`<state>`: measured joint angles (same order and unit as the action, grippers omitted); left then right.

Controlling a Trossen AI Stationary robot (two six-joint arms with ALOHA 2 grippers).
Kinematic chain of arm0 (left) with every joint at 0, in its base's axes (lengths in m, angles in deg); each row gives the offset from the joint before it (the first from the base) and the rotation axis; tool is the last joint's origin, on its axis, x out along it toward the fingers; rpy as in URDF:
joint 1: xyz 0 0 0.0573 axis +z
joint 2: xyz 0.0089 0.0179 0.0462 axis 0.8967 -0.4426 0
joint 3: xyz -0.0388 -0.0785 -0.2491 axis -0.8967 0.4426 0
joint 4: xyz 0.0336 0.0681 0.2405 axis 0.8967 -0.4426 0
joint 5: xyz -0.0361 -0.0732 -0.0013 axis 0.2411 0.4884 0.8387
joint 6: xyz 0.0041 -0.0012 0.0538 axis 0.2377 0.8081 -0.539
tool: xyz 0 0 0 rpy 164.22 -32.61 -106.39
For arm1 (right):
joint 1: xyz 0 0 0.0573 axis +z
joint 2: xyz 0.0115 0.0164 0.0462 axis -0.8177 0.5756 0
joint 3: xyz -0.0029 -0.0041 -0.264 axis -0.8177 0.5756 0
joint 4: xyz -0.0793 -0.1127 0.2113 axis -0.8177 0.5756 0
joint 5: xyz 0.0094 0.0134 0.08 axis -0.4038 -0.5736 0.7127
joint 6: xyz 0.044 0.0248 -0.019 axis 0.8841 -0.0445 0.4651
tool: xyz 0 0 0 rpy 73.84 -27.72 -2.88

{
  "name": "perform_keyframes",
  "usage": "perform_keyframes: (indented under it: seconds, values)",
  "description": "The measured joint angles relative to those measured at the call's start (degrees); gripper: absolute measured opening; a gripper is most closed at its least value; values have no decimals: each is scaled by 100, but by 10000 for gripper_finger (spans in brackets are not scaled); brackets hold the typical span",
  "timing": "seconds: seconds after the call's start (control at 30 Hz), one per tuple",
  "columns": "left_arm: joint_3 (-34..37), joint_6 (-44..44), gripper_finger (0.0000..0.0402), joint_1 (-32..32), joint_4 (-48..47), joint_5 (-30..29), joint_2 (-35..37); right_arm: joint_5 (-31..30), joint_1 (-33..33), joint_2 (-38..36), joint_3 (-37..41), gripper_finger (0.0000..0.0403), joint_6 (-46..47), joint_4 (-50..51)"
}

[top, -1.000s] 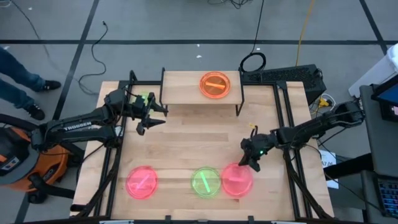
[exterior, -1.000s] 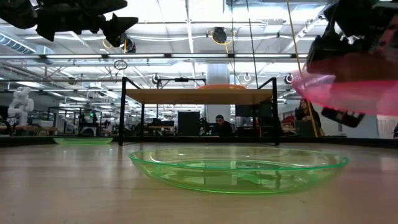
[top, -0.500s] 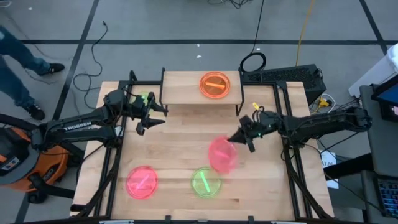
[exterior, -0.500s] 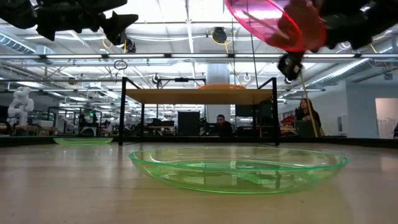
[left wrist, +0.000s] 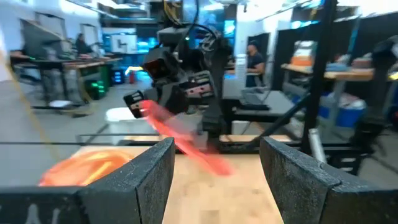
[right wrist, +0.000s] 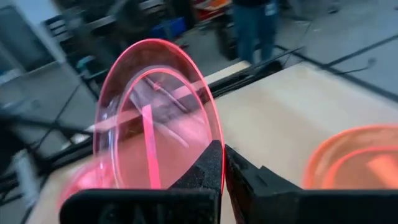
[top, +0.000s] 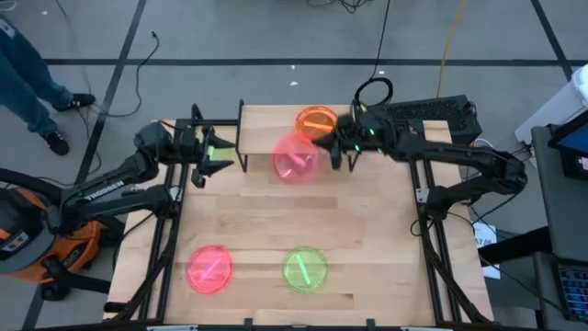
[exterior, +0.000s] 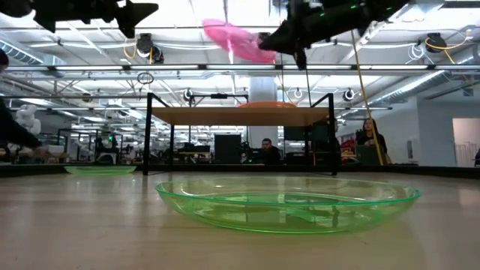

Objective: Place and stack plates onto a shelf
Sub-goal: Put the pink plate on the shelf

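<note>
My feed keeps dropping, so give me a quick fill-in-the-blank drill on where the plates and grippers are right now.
1. The right gripper is shut on a ____ plate.
2. The plate already lying on the shelf is ____.
3. The left gripper is ____, holding nothing.
4. The plates on the table number ____.

Missing words: pink; orange; open; three

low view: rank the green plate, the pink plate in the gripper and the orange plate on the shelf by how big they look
1. green plate, far the largest, because it lies nearest the camera.
2. pink plate, held tilted by the right gripper.
3. orange plate, a thin edge-on sliver on the shelf.
True sizes can't be compared here.
</note>
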<state>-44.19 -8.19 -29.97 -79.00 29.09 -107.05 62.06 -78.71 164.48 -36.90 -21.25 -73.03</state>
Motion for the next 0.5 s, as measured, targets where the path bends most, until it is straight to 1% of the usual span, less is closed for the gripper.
perform_keyframes:
  seconds: [0.17,0.33,0.43,0.5]
  values:
    - [-54,-62,241,279,-209,1,9,50,-672,793,-826,0,30,-9]
    - [-52,-84,241,345,-378,2,6,569,-1163,1687,-1796,0,473,-57]
    - [-52,-83,241,345,-402,2,4,916,-1343,2218,-2394,0,683,173]
    - [-52,-84,241,345,-398,2,6,1037,-1401,2542,-2786,0,708,398]
